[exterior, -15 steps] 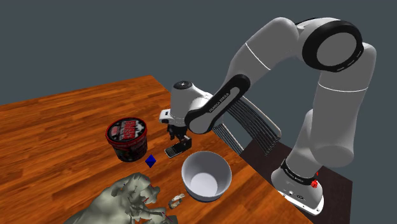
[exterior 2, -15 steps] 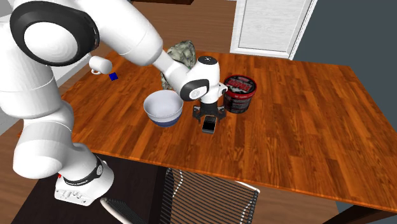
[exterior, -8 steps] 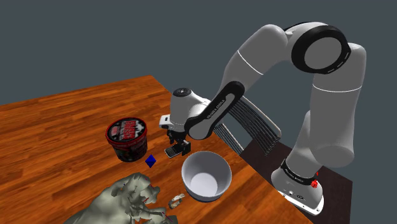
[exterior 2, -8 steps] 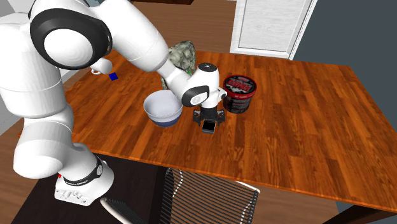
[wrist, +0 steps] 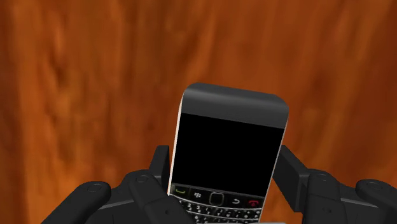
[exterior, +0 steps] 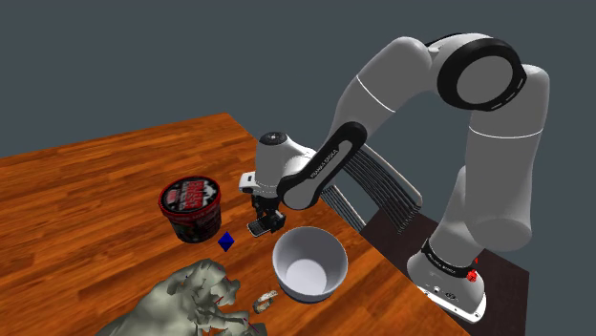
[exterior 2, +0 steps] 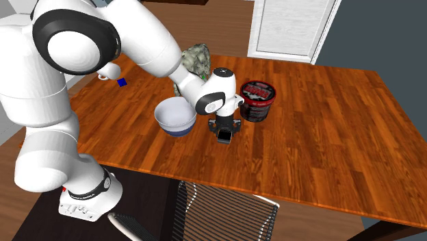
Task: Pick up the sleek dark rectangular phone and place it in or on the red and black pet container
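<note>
— What does the wrist view give?

— The gripper (wrist: 224, 168) clasps the dark phone (wrist: 228, 143) by its long edges, above the wooden table (wrist: 76, 76). The keypad has a green key and a red key, but no brand I can read.

— And the shoulder view?

— The phone sits low, just beside a blue cube (exterior: 226, 241) and near the red and black container (exterior: 192, 208). The container's lid lettering is too small to read. The white bowl (exterior: 310, 275) stands close by.
</note>
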Robot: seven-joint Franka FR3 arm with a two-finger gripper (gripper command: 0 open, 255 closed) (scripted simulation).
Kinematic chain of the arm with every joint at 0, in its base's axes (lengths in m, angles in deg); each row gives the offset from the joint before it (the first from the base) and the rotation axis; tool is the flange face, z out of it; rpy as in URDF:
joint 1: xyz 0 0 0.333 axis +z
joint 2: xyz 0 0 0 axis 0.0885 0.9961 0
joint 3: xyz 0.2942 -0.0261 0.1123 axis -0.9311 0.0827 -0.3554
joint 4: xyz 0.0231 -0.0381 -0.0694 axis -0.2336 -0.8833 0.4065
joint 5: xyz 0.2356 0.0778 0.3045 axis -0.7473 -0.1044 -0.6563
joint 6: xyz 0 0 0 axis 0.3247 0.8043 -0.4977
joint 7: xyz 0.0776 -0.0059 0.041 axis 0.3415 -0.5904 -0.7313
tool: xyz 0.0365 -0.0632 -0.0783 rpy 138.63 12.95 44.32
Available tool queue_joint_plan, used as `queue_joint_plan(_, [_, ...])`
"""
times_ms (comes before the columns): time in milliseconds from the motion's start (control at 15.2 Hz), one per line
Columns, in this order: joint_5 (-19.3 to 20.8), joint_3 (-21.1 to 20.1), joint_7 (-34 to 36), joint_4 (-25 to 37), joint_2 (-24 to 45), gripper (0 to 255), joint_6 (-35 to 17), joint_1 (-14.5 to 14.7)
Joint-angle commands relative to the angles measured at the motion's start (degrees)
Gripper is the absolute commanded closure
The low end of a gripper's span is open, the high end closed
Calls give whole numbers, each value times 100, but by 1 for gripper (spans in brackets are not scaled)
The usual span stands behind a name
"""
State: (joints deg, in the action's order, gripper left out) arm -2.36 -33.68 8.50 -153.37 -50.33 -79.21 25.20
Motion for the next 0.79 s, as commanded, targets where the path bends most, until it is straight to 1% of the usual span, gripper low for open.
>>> queue_joint_plan(0, [1,3,0,-3,10,255,-9,-1])
queue_joint_plan(396, [1,3,0,4,13,255,-5,-1])
queue_joint_plan(726, [-111,-62,-82,0,-327,255,328,-47])
